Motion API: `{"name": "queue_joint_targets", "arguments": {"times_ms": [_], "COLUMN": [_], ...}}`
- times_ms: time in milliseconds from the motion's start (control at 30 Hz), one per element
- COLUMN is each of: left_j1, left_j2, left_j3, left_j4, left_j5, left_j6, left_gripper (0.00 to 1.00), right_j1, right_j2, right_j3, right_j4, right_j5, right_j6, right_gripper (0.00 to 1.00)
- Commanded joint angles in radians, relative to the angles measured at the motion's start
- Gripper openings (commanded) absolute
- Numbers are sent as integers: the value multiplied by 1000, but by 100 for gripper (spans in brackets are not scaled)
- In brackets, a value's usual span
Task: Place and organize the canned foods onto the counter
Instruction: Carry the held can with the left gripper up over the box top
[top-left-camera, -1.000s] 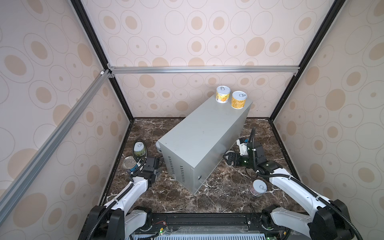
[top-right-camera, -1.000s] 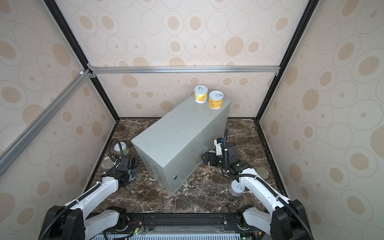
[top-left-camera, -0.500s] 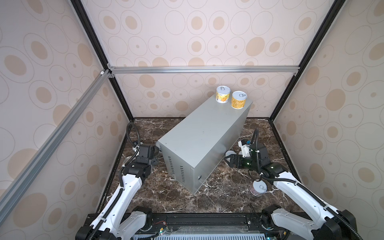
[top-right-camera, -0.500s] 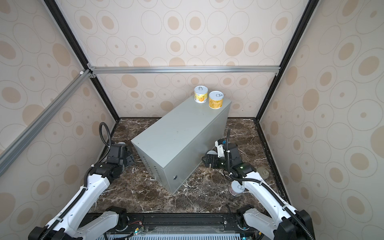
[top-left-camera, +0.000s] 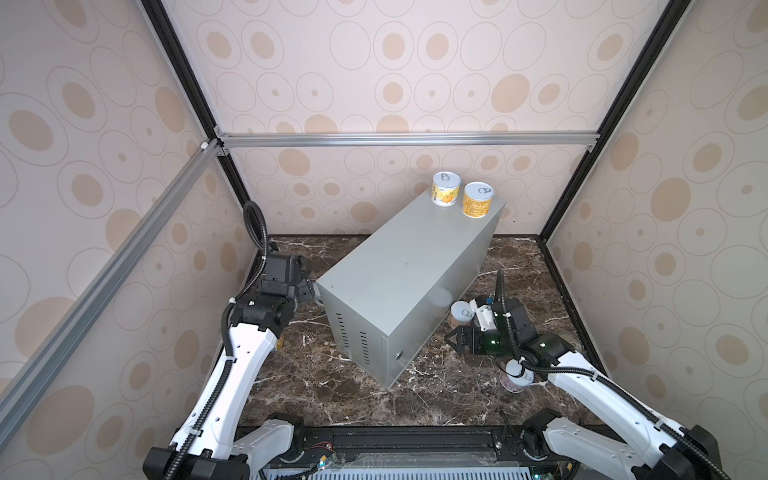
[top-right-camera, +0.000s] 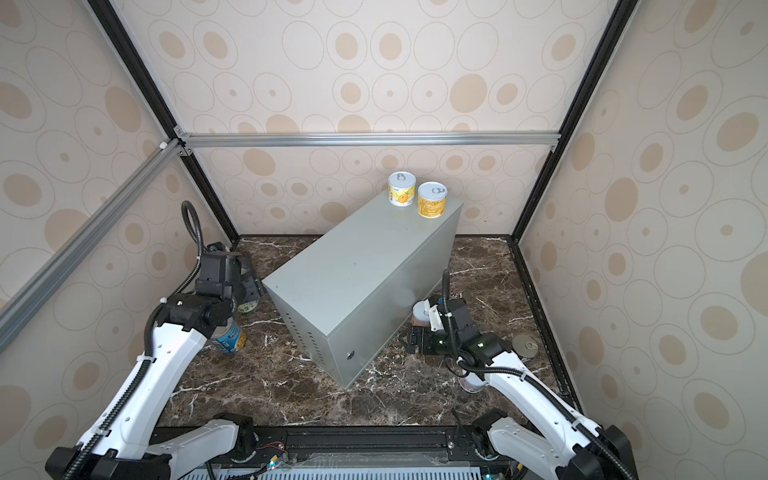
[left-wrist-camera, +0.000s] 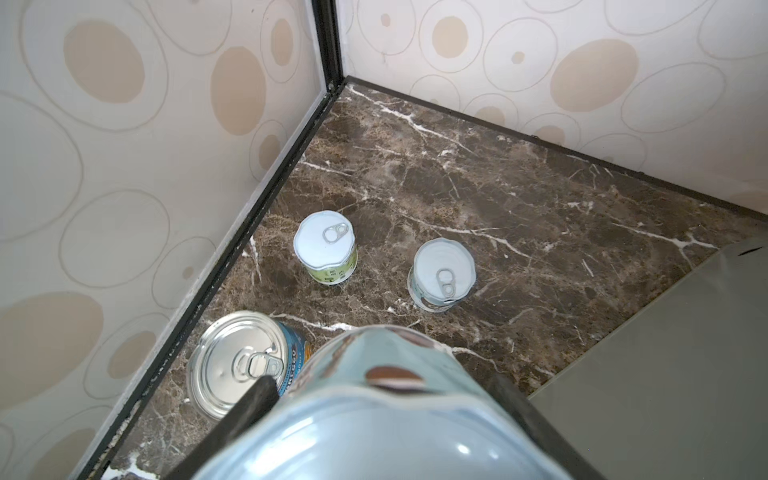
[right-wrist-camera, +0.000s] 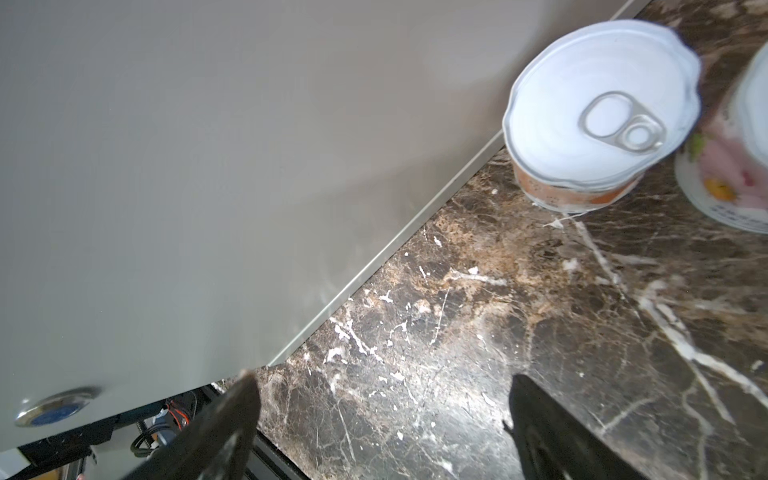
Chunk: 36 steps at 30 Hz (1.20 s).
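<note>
My left gripper (left-wrist-camera: 382, 386) is shut on a pale blue can (left-wrist-camera: 386, 365), lifted above the marble beside the near left corner of the grey counter (top-left-camera: 407, 270). In both top views this gripper (top-left-camera: 311, 292) (top-right-camera: 252, 291) largely hides the held can. Two yellow-labelled cans (top-left-camera: 446, 189) (top-left-camera: 478, 199) stand upright at the counter's far end. My right gripper (right-wrist-camera: 386, 399) (top-left-camera: 453, 338) hangs open and empty, low over the marble by the counter's right side. An orange-labelled can (right-wrist-camera: 598, 120) (top-left-camera: 460, 316) stands just beyond it against the counter wall.
On the left floor stand a green-labelled can (left-wrist-camera: 326, 245), a pale can (left-wrist-camera: 442, 274) and a blue Progresso can (left-wrist-camera: 241, 363) (top-right-camera: 228, 338) near the wall. A pink-labelled can (top-left-camera: 515, 376) sits under my right arm; another can (top-right-camera: 525, 345) stands by the right wall.
My left arm has risen from the floor cans and swung toward the counter's near left corner, carrying the pale blue can. My right gripper has drifted slightly nearer, still open.
</note>
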Motion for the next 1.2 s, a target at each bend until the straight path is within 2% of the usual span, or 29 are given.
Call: {"name": "queue_joint_targets", "arguments": {"times_ms": [0,100,267,600,667,967,1167], "left_j1": [0,-29,-70,-259,-302,-531,-626], "left_j2": [38,92,198,343,358,498,588], "left_j3": [173,277,467,802,846,986,1075], "left_j4": [-30,-71,-111,-149,-143,-195,-208], "left_j5": [6,-5,76,75,94,-8,5], "left_j6": [84,104,153,260,271,318,327], "left_gripper": [54,53,52,50,50,50,49], "right_j1": [2,3,2,3,4,4,4], "right_j2": [-31,-16,-3,-26,-30,-97,-129], "right_j3": [29,67,48,127,141,153,128], "right_j4": [-63,-134,-136,-224,-242,-306,-295], "right_j5": [50,41,9,54,56,97,105], "right_j6": [-6,-27,-20,-79,-87,-108,-84], "right_gripper": [96,96,96,96,96,97,96]}}
